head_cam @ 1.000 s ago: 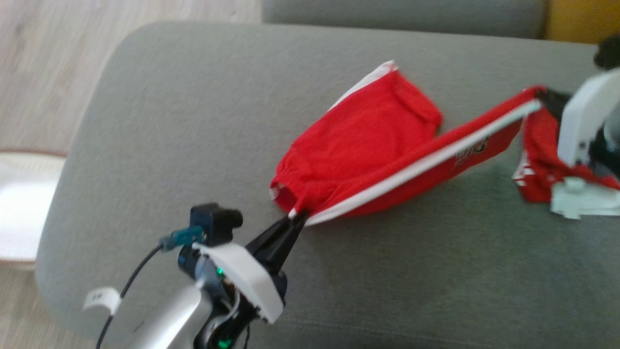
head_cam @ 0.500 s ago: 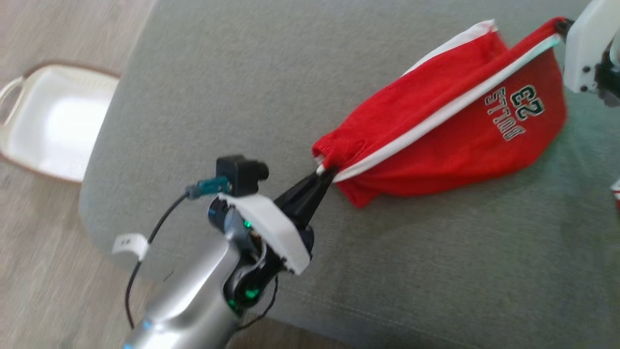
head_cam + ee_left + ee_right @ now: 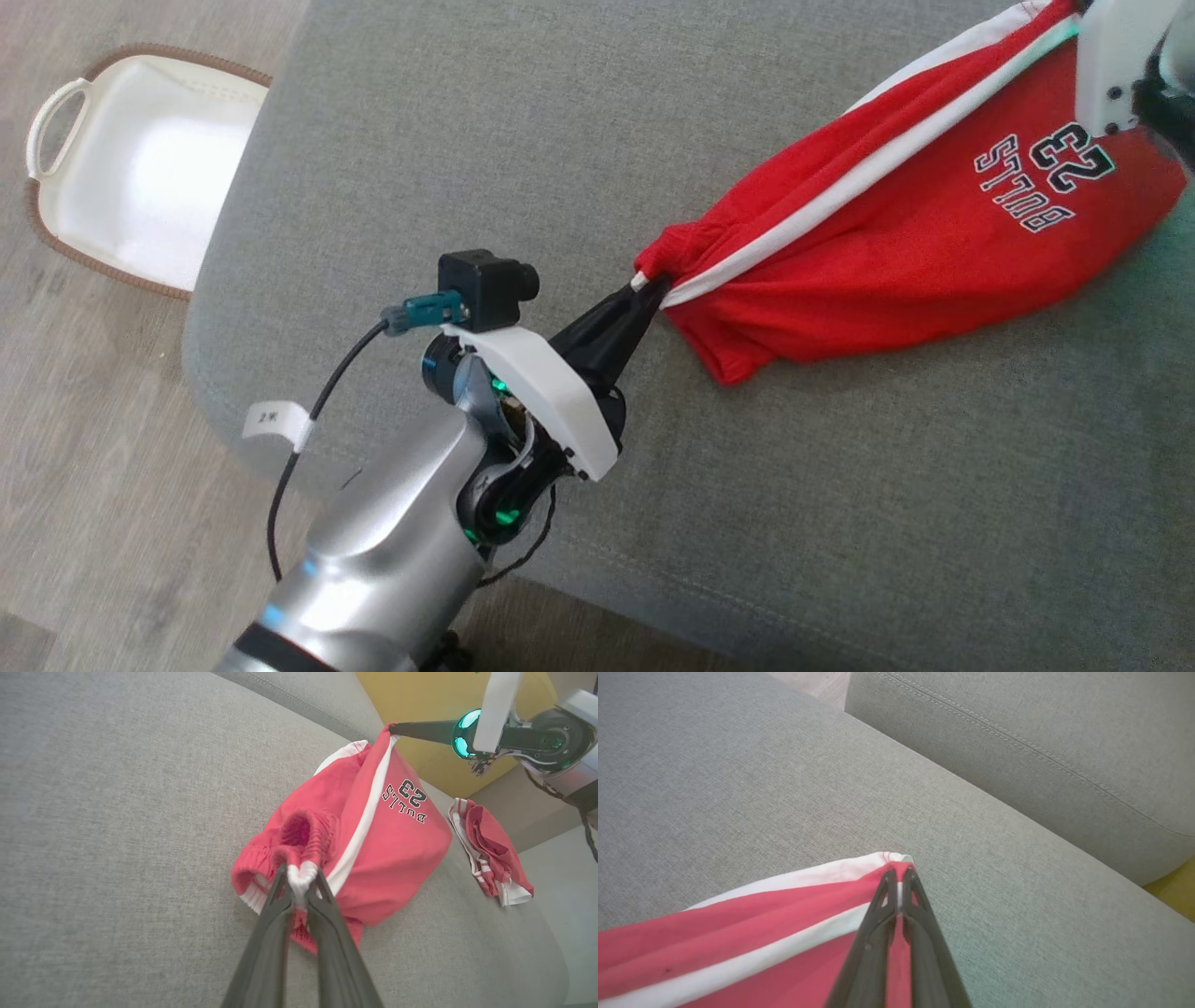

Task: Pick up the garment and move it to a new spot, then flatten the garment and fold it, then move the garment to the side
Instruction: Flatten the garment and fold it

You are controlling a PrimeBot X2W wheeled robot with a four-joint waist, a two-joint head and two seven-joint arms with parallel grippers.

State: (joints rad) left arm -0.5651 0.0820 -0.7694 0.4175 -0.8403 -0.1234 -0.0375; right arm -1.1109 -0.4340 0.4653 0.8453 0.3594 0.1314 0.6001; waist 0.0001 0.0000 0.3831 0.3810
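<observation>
1. Since a second ago the head camera has swung. The white plastic basket with a brown rim [image 3: 140,168] on the wood floor now shows more fully, but that is the view's shift, not the basket's.
2. The red sports shorts [image 3: 915,243], with a white side stripe, then had one flap spread flat on the grey fabric sofa cushion [image 3: 840,513] and the print half hidden. Now the cloth hangs as one stretched sling and "BULLS 23" reads clearly.
3. The left gripper [image 3: 649,285] is clamped, as before, on the gathered elastic waistband.
4. The right gripper [image 3: 899,872] is closed on the opposite corner, at the end of the white stripe.
5. The shorts span from the left gripper's fingertips to the right gripper's and sag below that line. Whether the lower edge touches the cushion I cannot tell.
6. A crumpled red-and-white garment [image 3: 490,849] lies on the cushion beyond the shorts, apart from them, under the right gripper's arm.
</observation>
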